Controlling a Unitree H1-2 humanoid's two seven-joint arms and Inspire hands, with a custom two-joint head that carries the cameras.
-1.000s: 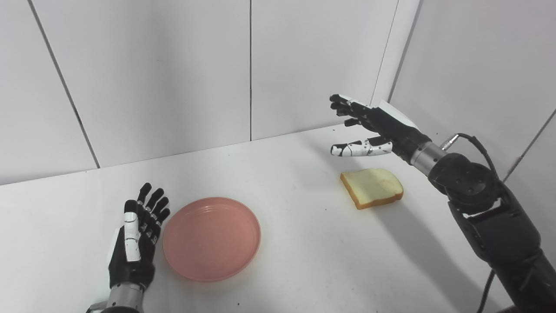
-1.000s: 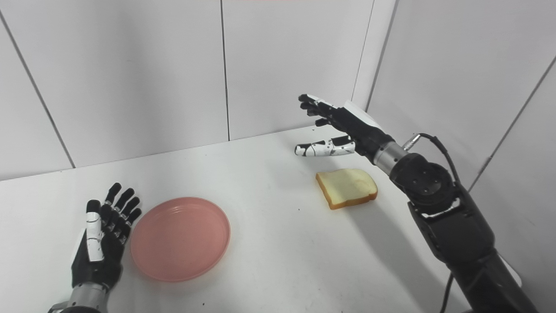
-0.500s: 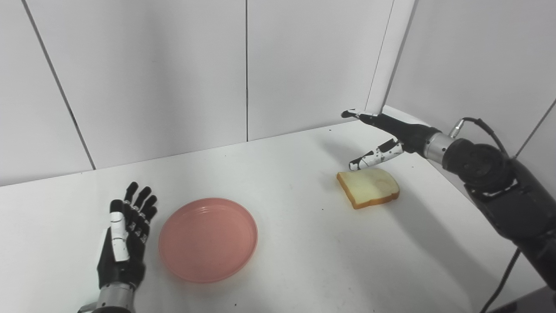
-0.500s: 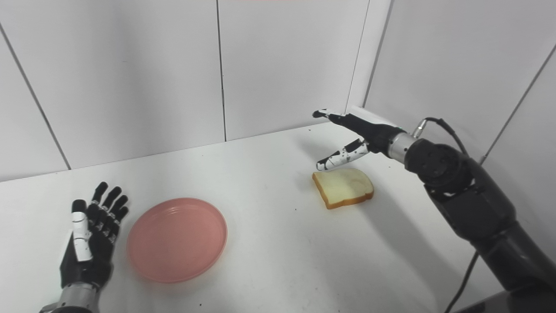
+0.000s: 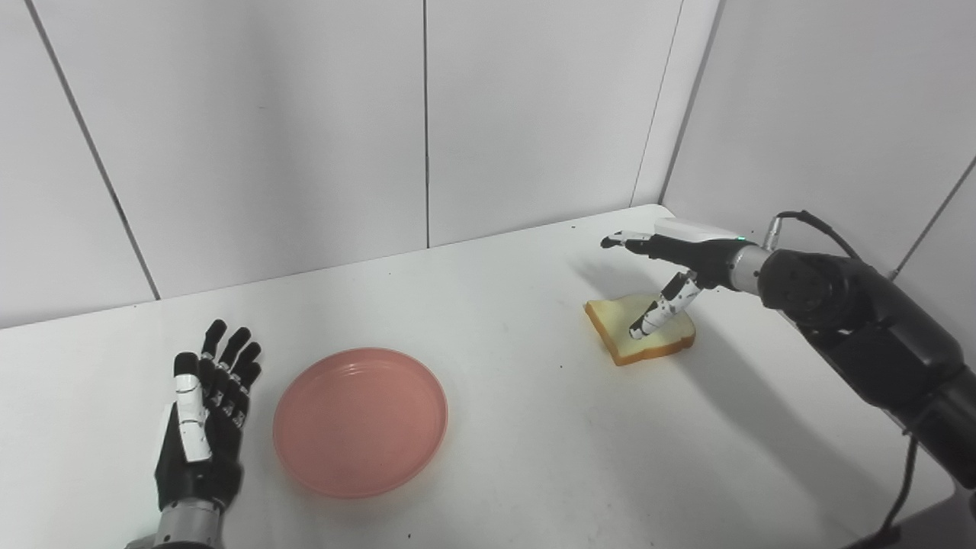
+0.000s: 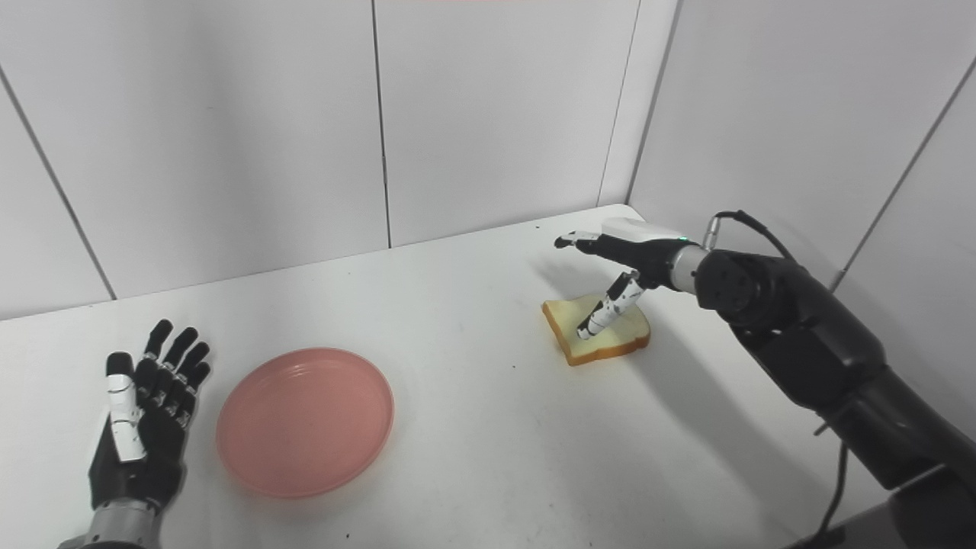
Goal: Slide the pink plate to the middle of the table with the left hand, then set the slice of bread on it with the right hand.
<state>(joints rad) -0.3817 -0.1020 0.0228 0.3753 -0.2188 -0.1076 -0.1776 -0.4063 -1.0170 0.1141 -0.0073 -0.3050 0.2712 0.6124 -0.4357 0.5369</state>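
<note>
Right hand (image 5: 671,263) spread over bread (image 5: 621,335) — thumb down on the slice, nothing gripped. Left hand (image 5: 202,427) flat, splayed, beside plate (image 5: 305,412). Advise pinching low, lifting level.

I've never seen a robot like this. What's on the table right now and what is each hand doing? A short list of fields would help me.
table: white table, in a corner of pale wall panels
pink plate: empty, flat on the table, left of centre
slice of bread: flat on the table, right of centre, apart from the plate
left hand: open, fingers spread, just left of the plate, not touching it
right hand: open, above the bread, thumb pointing down at it; contact unclear
bread on plate: not yet
</note>
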